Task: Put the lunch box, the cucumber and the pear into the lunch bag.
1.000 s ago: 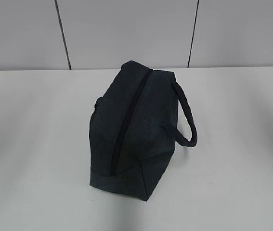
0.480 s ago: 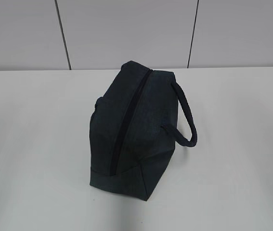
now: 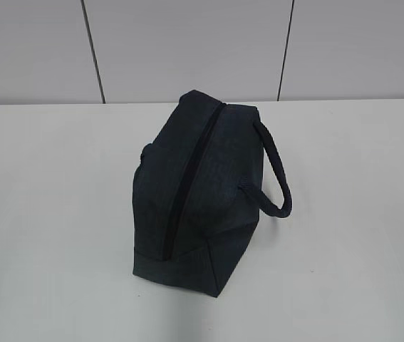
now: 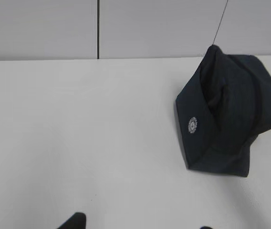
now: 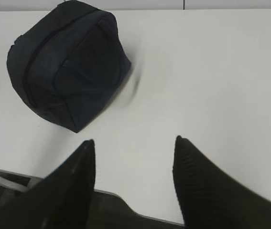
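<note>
**Lunch bag: one on the table, zipper shut**

The lunch bag [image 3: 200, 192] is the single task item I can see; it sits at the centre of the exterior view on the white table [image 3: 45, 214], with one zipper [image 3: 187, 182] closed along its top and one loop handle [image 3: 273, 174] on its right side. My right gripper [image 5: 133, 145] hangs open and empty at the bottom of its wrist view, two fingers apart, the bag at upper left. My left gripper [image 4: 140, 224] shows only two fingertips at the bottom edge, set wide apart and empty, the bag at right.
</note>
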